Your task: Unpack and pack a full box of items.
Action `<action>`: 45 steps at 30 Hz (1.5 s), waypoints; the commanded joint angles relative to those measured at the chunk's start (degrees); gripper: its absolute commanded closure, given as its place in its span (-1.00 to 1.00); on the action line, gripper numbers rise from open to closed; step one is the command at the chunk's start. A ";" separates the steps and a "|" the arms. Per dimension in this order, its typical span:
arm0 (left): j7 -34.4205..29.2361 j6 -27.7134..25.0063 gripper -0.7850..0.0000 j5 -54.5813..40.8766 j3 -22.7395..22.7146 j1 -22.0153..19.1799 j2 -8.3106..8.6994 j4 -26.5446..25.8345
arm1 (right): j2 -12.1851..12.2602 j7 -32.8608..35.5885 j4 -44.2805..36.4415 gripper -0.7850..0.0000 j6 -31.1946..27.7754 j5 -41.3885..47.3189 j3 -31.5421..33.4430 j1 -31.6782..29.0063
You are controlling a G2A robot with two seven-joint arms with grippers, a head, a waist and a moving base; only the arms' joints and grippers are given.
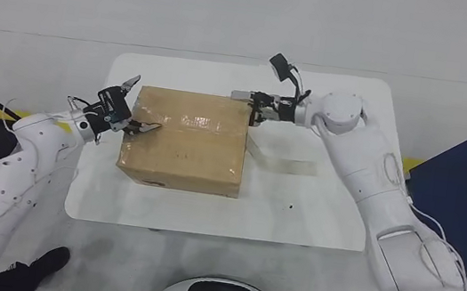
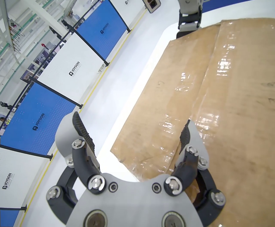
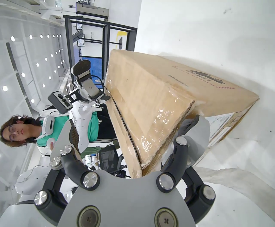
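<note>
On the white table (image 1: 205, 218), roughly in its middle, we see the cardboard box (image 1: 185, 139) lying flat with its top flaps shut, and glossy clear tape (image 2: 180, 90) runs along the seam from left to right and down over the ends. At the box's far left corner sits the left gripper (image 1: 142, 106). Its fingers are spread wide with nothing held between them. In the left wrist view one finger (image 2: 185, 137) hangs over the taped top of the box (image 2: 232, 96), while the other (image 2: 82, 129) stands out past the corner, above bare table. We cannot tell whether the finger over the lid actually touches the cardboard. At the far right corner we find the right gripper (image 1: 253, 105), likewise spread wide and holding nothing. From its own wrist view the taped end of the seam and the corner of the box (image 3: 150, 90) lie between the two fingers. One finger (image 3: 191, 124) is close against the box's right side wall, near a pale printed label (image 3: 225, 122), and the other (image 3: 74, 133) stands clear above the lid. Contact here is also unclear to us. Just right of the box, touching or nearly touching its side, a flat white piece (image 1: 283, 160) lies on the table. We cannot say what it is.
</note>
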 commanded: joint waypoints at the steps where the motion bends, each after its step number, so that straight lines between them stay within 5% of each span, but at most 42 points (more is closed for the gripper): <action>1: -0.48 -0.05 -1.00 -0.33 -0.27 0.31 0.04 -0.19 | 0.91 -0.04 -0.11 -1.00 -4.41 0.03 2.40 -0.73; 5: -2.02 -0.45 -1.00 -1.03 -0.65 0.53 0.07 -0.41 | 3.71 2.56 -2.41 -1.00 -9.12 -0.08 9.10 -4.39; 18: -3.38 -1.16 -1.00 -1.46 -0.74 0.20 0.07 -0.80 | 3.93 -1.88 -2.65 -1.00 -8.80 0.60 10.39 -5.57; 21: -3.38 -1.16 -1.00 -1.46 -0.74 0.20 0.07 -0.80 | 5.26 -3.91 -3.96 -1.00 -15.38 -1.26 13.69 -8.72; 23: -3.38 -1.16 -1.00 -1.46 -0.74 0.20 0.07 -0.80 | 6.69 -2.45 -6.76 -1.00 -26.22 -5.83 16.05 -12.45; 26: -3.38 -1.16 -1.00 -1.46 -0.74 0.20 0.07 -0.80 | 8.45 -8.98 -8.57 -1.00 -33.62 -13.32 20.79 -18.42; 40: -3.38 -1.16 -1.00 -1.46 -0.74 0.20 0.07 -0.80 | 9.12 -12.79 -10.12 -1.00 -34.16 -15.15 23.13 -21.44; 42: -3.38 -1.16 -1.00 -1.46 -0.74 0.20 0.07 -0.80 | 9.44 -12.91 -13.78 -1.00 -32.72 -26.95 21.45 -21.90; 45: -3.38 -1.16 -1.00 -1.46 -0.74 0.20 0.07 -0.80 | 9.76 -24.10 -20.55 -1.00 -27.50 -41.68 21.80 -27.40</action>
